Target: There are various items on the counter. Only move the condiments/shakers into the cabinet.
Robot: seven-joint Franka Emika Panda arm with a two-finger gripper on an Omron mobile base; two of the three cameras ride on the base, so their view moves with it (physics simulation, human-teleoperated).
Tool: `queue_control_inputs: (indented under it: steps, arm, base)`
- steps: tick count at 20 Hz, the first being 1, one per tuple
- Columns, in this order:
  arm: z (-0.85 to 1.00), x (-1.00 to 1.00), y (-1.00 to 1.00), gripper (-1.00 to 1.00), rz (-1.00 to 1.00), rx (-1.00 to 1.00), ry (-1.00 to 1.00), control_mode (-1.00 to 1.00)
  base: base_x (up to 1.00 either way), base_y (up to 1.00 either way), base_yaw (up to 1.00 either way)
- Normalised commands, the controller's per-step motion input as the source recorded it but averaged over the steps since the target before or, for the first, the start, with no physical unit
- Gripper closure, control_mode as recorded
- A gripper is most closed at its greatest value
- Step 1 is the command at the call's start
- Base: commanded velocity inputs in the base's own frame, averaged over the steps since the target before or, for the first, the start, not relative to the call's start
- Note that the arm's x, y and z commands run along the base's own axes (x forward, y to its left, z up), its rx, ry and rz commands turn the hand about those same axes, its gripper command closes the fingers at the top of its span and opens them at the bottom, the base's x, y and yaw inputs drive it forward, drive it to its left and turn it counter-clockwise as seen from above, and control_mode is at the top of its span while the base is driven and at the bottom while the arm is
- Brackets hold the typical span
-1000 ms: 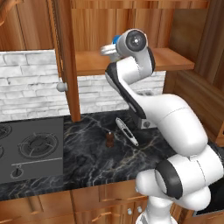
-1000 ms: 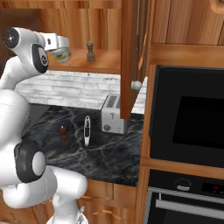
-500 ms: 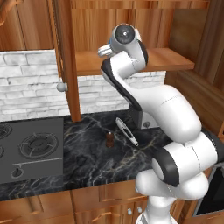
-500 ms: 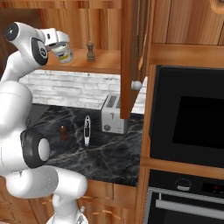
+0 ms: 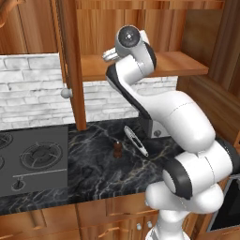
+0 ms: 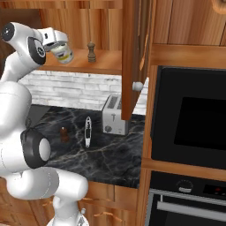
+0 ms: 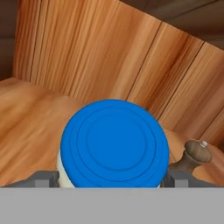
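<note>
**Jar over the shelf, tilted, with the dark shaker just beyond**

My gripper [image 6: 56, 40] is clamped on the jar [image 6: 63, 53], its fingers [image 7: 42, 179] pressed against either side just under the blue lid. I am carrying it at the height of the cabinet [image 6: 132, 53], above the near part of the plank shelf [image 6: 103, 62], and it is not touching the wood.

The move ahead turns on the dark shaker [image 6: 91, 51]. It stands upright on the shelf, beyond the jar and on the door's side of it. In the hand view it sits just beside the lid's edge [image 7: 193, 158], near but not in contact. My judgement is that I should set the jar down on the bare plank away from that shaker, toward the side of the shelf farther from the door.

The jar's long axis is tilted. In the right base view its lid points up toward my wrist and its base slants down and toward the shaker. I would bring it upright before letting go, or it may land on its rim and tip.

One more shaker [image 5: 117, 148] waits on the counter [image 5: 93, 173], below the shelf, beside the utensil [image 5: 136, 140] and near the toaster [image 6: 114, 115].
</note>
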Motion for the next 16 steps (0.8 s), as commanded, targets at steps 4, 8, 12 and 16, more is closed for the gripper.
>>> queue_control_inputs:
  steps: [4, 8, 12, 16]
  arm:
    - [-0.11, 0.1, -0.15, -1.0, 0.0, 0.0, -0.13, -1.0]
    - [-0.05, 0.05, -0.07, -1.0, 0.0, 0.0, -0.11, -1.0]
    - [-0.07, 0.24, 0.0, -1.0, 0.0, 0.0, -0.03, -1.0]
    - [0.0, 0.24, -0.01, -1.0, 0.0, 0.0, 0.0, -1.0]
  base:
    - [0.0, 0.0, 0.0]
    - [0.0, 0.0, 0.0]
    - [0.0, 0.0, 0.0]
    - [0.0, 0.0, 0.0]
